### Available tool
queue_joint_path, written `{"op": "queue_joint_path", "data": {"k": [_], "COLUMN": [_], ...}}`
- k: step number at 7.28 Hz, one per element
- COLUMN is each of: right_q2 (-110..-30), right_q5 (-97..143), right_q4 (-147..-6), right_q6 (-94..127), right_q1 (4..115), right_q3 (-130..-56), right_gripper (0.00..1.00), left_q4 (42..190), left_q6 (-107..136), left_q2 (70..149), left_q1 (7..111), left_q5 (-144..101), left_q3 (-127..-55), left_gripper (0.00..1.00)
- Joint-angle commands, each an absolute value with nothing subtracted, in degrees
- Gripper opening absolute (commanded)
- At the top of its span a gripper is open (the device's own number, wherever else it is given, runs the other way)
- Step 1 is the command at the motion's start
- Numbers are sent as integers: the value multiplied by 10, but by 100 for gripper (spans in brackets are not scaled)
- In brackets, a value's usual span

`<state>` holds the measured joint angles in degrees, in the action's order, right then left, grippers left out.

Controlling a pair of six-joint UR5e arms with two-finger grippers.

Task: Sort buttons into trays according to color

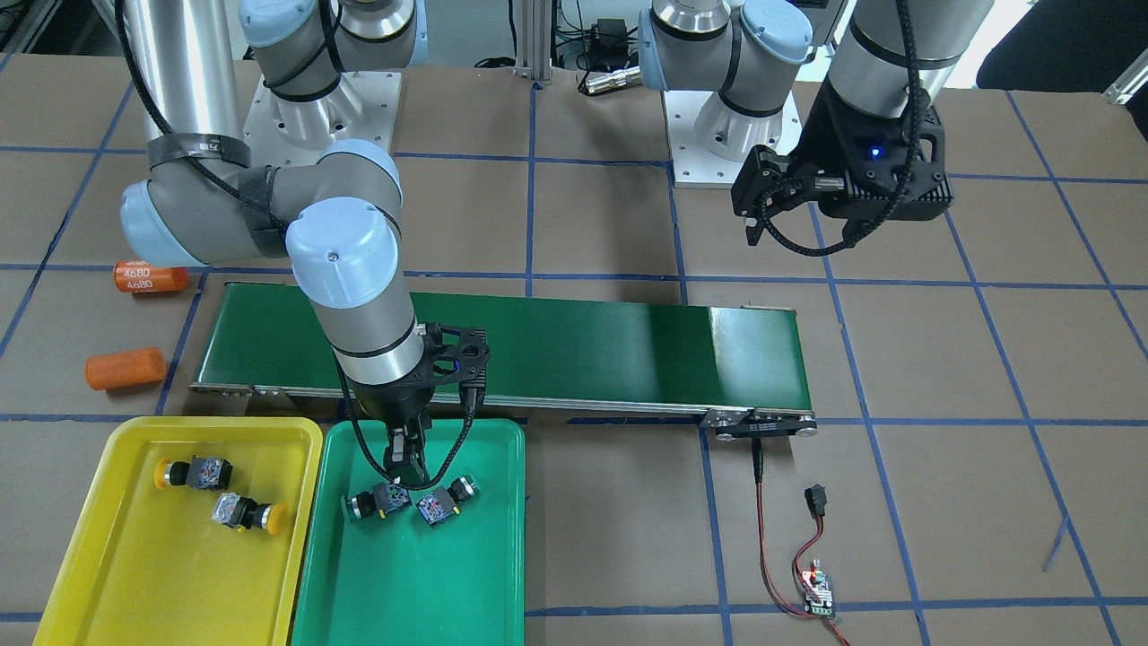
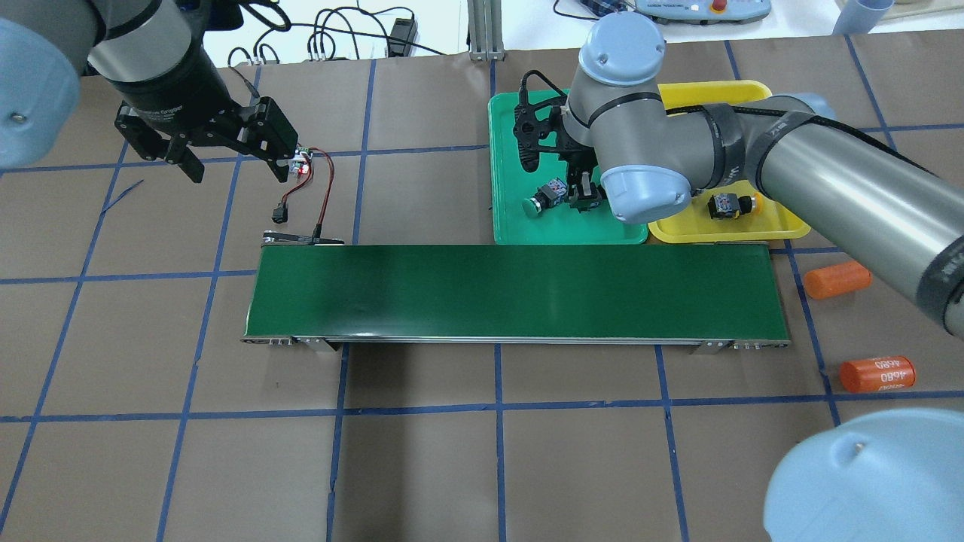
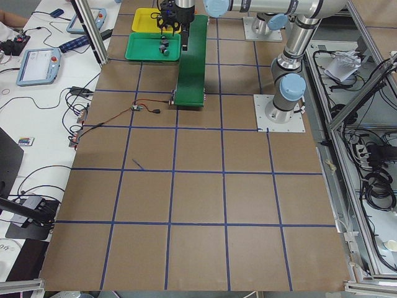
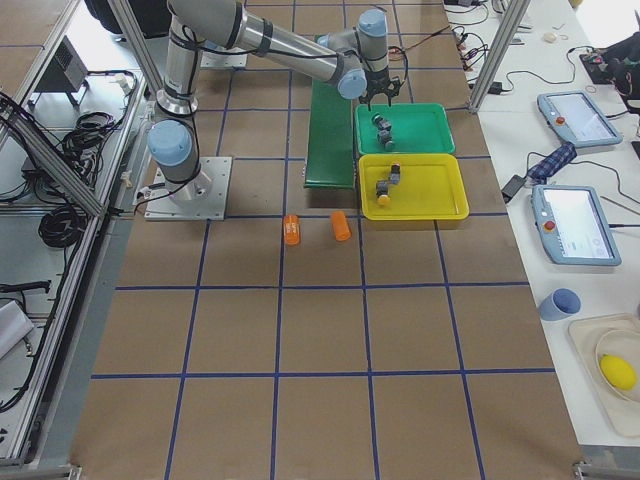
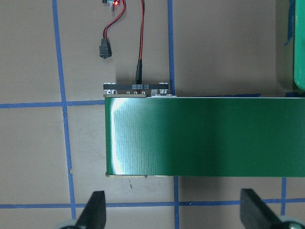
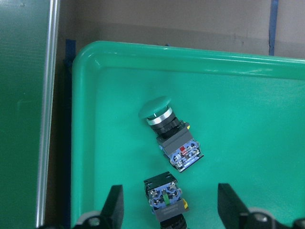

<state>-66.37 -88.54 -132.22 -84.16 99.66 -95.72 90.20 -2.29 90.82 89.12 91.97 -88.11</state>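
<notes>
Right gripper (image 6: pixel 167 210): black fingers stand open, low over shallow green plastic tray (image 6: pixel 248 95); they grip nothing.
Green-capped push-button switch (image 6: pixel 164 199): lies below those fingers, apart from both.
Second green-capped switch (image 6: pixel 172 136): just beside it, on its side, same tray.
Yellow-capped push-button switches (image 1: pixel 193 473): both lie in shallow yellow plastic tray (image 1: pixel 134 574).
Left gripper (image 5: pixel 174 212): wide open, empty, near one end of long dark green conveyor belt (image 5: pixel 205 136).

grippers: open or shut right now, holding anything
Left gripper: open, empty.
Right gripper: open, fingers above a green button in the green tray, not gripping it.
</notes>
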Motion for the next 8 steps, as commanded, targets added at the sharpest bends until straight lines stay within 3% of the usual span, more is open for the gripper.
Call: {"op": "queue_joint_path", "data": {"k": [1, 5, 8], "right_q2": [-721, -865, -882], "right_q5": [-907, -901, -898], "right_q4": [-1230, -949, -922], "right_q6": [-842, -842, -811], "right_q1": [991, 983, 984], "right_q3": [-939, -874, -881], "right_gripper": [74, 74, 74], "left_q4": [902, 902, 908], "left_q6": [-23, -23, -16], "left_q2": [905, 904, 904], "left_q1": [892, 893, 893], "left_q5": [919, 919, 921], "left_q3": [-878, -887, -887], "left_gripper": [100, 100, 100]}}
